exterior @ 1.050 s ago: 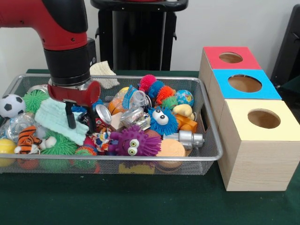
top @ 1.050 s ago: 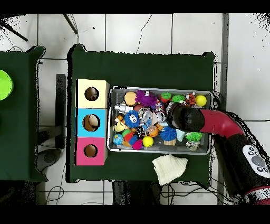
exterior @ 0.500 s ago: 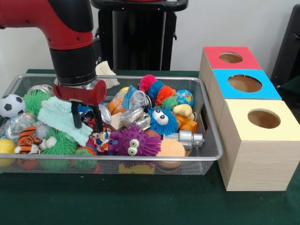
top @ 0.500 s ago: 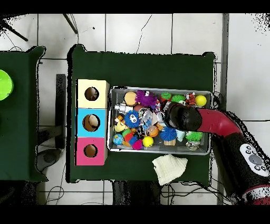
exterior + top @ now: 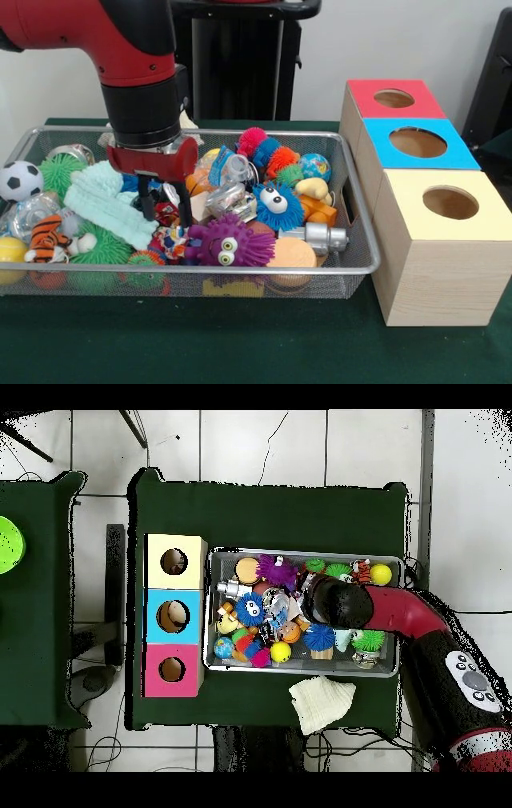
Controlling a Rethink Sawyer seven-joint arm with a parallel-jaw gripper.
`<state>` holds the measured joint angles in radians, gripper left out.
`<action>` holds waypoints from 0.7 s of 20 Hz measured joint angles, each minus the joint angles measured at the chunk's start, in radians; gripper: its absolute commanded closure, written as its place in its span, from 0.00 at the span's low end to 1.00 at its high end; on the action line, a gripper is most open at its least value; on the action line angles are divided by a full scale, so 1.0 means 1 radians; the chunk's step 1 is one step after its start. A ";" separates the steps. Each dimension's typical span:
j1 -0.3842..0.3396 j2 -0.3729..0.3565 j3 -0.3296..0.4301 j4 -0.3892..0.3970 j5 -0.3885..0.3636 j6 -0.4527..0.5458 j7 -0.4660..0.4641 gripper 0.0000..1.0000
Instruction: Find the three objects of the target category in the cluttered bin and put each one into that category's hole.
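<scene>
Searching step. Pincer (image 5: 164, 210) spread and empty, low in the bin (image 5: 364, 240) among toys beside the purple spiky toy (image 5: 226, 241). Target category unclear; 3 holes in boxes (image 5: 436, 240) side by side. Next: choose, descend, pinch.

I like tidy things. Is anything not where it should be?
One thing: a pale cloth lies outside the wire bin, on the green table cover beside the bin's edge. Everything else is piled inside the bin.
</scene>
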<state>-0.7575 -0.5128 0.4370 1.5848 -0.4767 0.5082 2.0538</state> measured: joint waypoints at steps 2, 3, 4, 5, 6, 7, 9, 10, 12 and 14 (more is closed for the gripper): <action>0.006 0.000 0.000 0.001 0.003 0.000 0.000 0.00; 0.009 -0.001 0.000 0.001 0.004 0.000 0.000 0.00; 0.010 -0.001 0.000 0.001 0.005 0.000 0.000 0.00; 0.011 -0.001 0.000 0.001 0.006 0.000 0.000 0.00; 0.012 -0.001 0.000 0.001 0.006 0.000 0.000 0.00; 0.014 -0.001 0.000 0.001 0.006 0.000 0.000 0.00; 0.014 0.000 0.000 0.001 0.006 0.000 0.000 0.00; 0.014 0.002 0.000 0.001 0.005 0.000 0.000 0.00; 0.012 0.007 0.000 0.001 0.005 0.000 0.000 0.00; 0.009 0.013 0.000 0.001 0.005 0.000 0.000 0.00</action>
<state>-0.7482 -0.4999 0.4371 1.5855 -0.4715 0.5082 2.0538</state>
